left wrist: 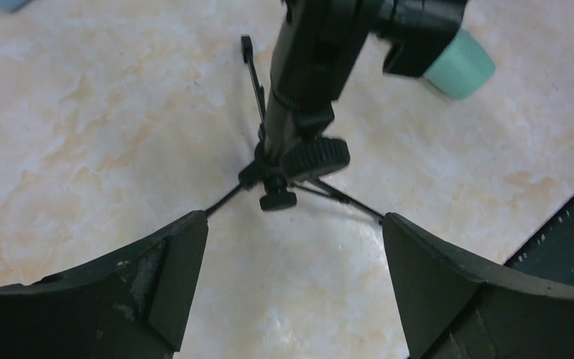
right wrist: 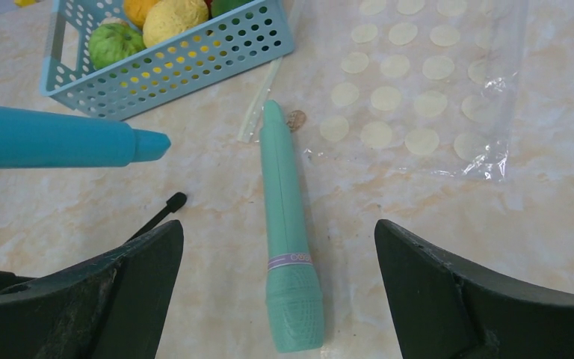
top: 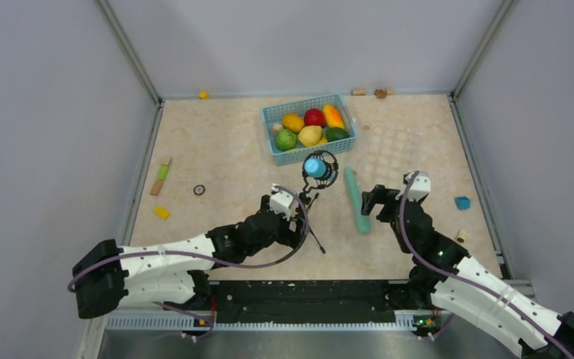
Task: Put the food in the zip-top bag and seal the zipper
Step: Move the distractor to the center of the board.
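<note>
The food, several glossy toy fruits and vegetables, lies in a light-blue basket [top: 270, 129]: orange [top: 293, 122], red [top: 314, 117], yellow [top: 310, 135], light green [top: 286, 139], dark green [top: 336, 134]. Some also show in the right wrist view [right wrist: 172, 19]. The clear zip-top bag [top: 392, 153] lies flat and empty right of the basket, also in the right wrist view [right wrist: 433, 82]. A thin clear strip [right wrist: 258, 105] at its left side looks like the zipper. My left gripper [top: 300, 212] [left wrist: 291, 299] is open and empty. My right gripper [top: 374, 203] [right wrist: 280, 299] is open, above a teal stick.
A teal stick lies near the bag. A black tripod [left wrist: 291, 157] holding a blue microphone [top: 316, 167] stands right in front of the left gripper. Small blocks, yellow [top: 161, 212] and blue [top: 462, 202], and a green stick [top: 161, 177] lie about.
</note>
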`<action>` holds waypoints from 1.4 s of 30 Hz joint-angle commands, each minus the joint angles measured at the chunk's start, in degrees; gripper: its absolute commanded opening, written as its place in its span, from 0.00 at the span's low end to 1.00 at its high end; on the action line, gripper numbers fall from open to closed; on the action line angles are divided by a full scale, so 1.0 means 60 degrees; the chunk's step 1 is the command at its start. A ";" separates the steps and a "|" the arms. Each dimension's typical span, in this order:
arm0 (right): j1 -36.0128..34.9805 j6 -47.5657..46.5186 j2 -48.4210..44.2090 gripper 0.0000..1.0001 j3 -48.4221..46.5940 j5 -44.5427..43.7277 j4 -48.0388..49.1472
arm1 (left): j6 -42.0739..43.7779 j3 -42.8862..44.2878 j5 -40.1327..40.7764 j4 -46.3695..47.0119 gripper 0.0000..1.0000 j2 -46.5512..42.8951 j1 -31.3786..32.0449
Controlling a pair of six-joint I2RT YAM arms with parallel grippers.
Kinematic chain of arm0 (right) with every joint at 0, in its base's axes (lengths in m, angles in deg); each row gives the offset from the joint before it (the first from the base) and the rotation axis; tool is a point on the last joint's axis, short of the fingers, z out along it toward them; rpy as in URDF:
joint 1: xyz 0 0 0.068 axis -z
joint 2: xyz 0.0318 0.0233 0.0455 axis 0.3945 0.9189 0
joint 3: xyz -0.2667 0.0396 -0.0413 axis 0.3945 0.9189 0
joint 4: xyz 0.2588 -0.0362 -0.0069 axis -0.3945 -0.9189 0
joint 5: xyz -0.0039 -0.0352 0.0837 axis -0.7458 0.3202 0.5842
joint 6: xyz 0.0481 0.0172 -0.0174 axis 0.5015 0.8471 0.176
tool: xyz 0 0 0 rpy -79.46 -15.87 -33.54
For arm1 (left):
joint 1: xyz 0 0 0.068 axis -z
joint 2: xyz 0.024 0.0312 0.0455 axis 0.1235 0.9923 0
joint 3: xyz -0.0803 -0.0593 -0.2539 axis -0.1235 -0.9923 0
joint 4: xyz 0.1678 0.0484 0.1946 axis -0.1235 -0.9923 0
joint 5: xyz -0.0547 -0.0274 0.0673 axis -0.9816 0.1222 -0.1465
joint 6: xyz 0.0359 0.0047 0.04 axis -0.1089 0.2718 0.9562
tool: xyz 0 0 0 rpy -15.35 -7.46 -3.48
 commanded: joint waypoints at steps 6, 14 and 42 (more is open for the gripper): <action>-0.0052 -0.0230 -0.0451 0.95 0.0104 0.0524 0.0484 | 0.0408 0.0326 0.1110 0.3451 0.82 0.1224 0.0022; -0.0047 -0.0211 -0.0500 0.94 0.0109 0.0527 0.0463 | 0.1107 0.0209 0.1858 0.4692 0.65 0.1902 0.0010; -0.0044 -0.0271 -0.0248 0.95 0.0089 0.0424 0.0472 | -0.2032 0.0261 0.5919 0.0564 0.00 0.1095 0.0007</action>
